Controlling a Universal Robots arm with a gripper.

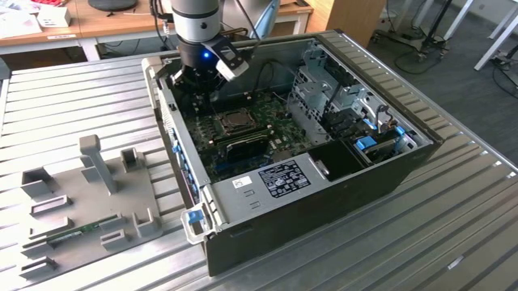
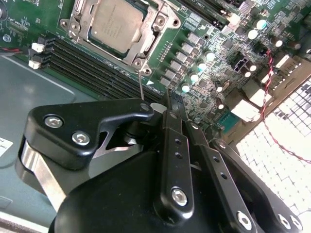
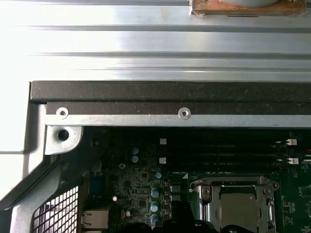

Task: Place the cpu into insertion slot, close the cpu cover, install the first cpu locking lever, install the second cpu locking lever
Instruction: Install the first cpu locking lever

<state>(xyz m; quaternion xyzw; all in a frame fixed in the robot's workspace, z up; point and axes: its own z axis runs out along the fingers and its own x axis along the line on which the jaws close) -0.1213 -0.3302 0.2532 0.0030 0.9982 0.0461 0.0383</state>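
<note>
The cpu [image 2: 114, 24] lies flat in the insertion slot [image 1: 235, 121] of the green motherboard, silver top up. The cpu cover [image 2: 154, 29] is down over it, framing the chip; both wrist views show this, with the cover [image 3: 209, 204] lying flat. A thin locking lever [image 2: 141, 85] stands up from the socket corner and ends right at my fingertips; I cannot tell whether it is gripped. My gripper [image 2: 158, 106] is shut. It hangs inside the case, just beyond the socket towards the case's back wall [image 1: 196, 82].
Black memory slots [image 2: 92, 63] run beside the socket. A drive cage [image 1: 324, 91] and cables fill the exterior view's right side of the case, with the power supply [image 1: 275, 179] at the front. A grey fixture plate [image 1: 89, 200] lies on the table at the exterior view's left.
</note>
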